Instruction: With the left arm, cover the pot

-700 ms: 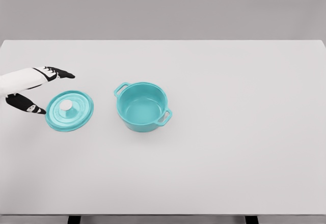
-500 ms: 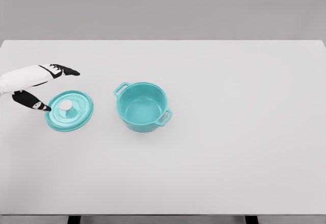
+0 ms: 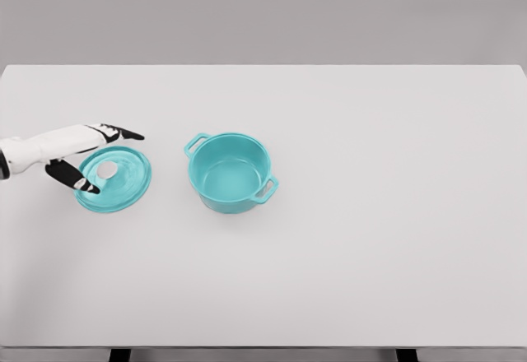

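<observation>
Across the wide white table (image 3: 370, 239), which fills nearly the whole head view, only two teal pieces and one arm show. Biggest of them is the pot (image 3: 231, 173), sitting upright a little left of centre, mouth open to the ceiling, nothing inside that I can see. Its two loop handles set its long axis: one points to the upper left, the other to the lower right, so the line through them runs diagonally across the view. The rim stays fully exposed, and the left handle faces toward the lid's side of the table.

Next down in size, the lid (image 3: 114, 178) lies flat on the table, well to the left of the pot and apart from it, knob side up. Being round, it has no real heading; its axis runs straight up through the pale knob (image 3: 107, 169). Resting that way, it offers the knob to a grasp from above or from the side.

Smallest player now: the left hand (image 3: 81, 155) comes in from the left edge, fingers spread, dark fingertips (image 3: 132, 135) reaching over the lid's far rim while the thumb hangs by the knob on the near side. The two straddle the knob without closing on it; I can't tell if anything touches. That reads to me as lining up a pinch on the knob, with the lift and carry to the pot not yet begun. No right arm in sight.
</observation>
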